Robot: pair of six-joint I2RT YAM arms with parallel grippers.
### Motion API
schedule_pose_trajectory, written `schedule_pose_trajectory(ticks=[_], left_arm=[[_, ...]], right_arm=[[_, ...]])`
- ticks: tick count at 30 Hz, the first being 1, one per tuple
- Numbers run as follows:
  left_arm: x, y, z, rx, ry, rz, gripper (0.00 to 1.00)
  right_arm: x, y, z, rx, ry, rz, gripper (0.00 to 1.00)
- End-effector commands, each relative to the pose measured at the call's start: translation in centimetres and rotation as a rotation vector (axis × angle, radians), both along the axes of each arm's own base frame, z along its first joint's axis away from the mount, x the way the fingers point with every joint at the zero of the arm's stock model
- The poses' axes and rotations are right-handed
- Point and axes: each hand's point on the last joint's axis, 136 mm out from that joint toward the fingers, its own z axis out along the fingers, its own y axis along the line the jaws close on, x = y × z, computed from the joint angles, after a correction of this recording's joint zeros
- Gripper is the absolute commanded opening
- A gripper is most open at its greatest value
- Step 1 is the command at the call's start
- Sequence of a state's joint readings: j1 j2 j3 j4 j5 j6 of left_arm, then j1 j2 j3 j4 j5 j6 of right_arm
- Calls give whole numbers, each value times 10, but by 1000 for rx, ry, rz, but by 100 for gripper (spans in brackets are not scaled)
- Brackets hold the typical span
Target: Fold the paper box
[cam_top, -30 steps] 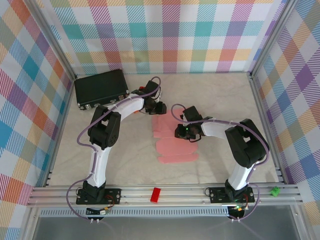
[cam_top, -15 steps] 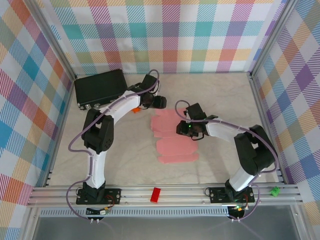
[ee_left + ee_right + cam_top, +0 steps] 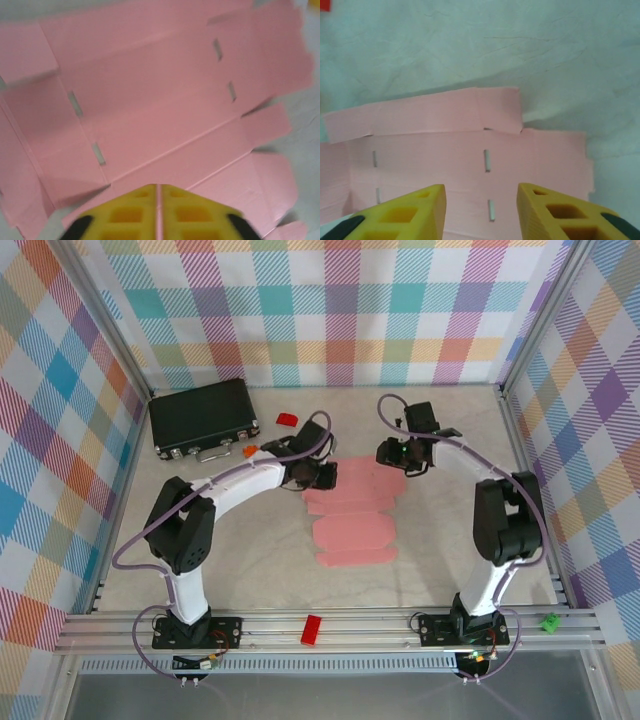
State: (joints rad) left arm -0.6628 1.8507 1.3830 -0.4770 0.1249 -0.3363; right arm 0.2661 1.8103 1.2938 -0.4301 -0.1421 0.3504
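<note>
At the table's (image 3: 450,560) far left corner lies the case (image 3: 203,418), well apart from the work. To its right the left hand (image 3: 325,475) sits at the left far edge of the box (image 3: 352,535), which lies as a flat, unfolded sheet about the middle of the table. In the left wrist view the left hand (image 3: 157,210) has its fingers pressed together over the box (image 3: 150,100). A thin pink line runs between them, so it may pinch a sliver of card, but the blur leaves that unsettled. The right hand (image 3: 393,455) hangs at the box's far right corner, and its wrist view shows the right hand (image 3: 480,210) with fingers spread apart, empty, above the far flap of the box (image 3: 445,145) and its slots. The step seems to be raising the first panels at the far end. To do it well, the closed left hand should likely bear down just inside a score line to stop the card sliding. The right hand can then get a finger under the slightly lifted far flap and turn it up along the crease, slowly, so the thin card bends at the score and not across a slot.
</note>
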Motion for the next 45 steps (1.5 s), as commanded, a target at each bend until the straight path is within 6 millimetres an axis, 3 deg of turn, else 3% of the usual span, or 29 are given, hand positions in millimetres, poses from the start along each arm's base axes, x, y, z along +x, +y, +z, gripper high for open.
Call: schedule_pose_trajectory(ticks=[1, 10, 21, 34, 45], left_arm=[[-5, -4, -17, -46, 44, 50, 3], [-14, 6, -55, 36, 98, 60, 0], [-17, 17, -85, 114, 136, 76, 0], [-22, 26, -104, 170, 164, 90, 0], [-22, 27, -109, 187, 169, 88, 0]], right_arm=[[7, -5, -13, -75, 40, 53, 44], [35, -3, -33, -113, 74, 58, 47], [39, 7, -47, -83, 118, 96, 47], [32, 30, -27, 13, 58, 169, 45], [24, 60, -28, 48, 62, 270, 42]])
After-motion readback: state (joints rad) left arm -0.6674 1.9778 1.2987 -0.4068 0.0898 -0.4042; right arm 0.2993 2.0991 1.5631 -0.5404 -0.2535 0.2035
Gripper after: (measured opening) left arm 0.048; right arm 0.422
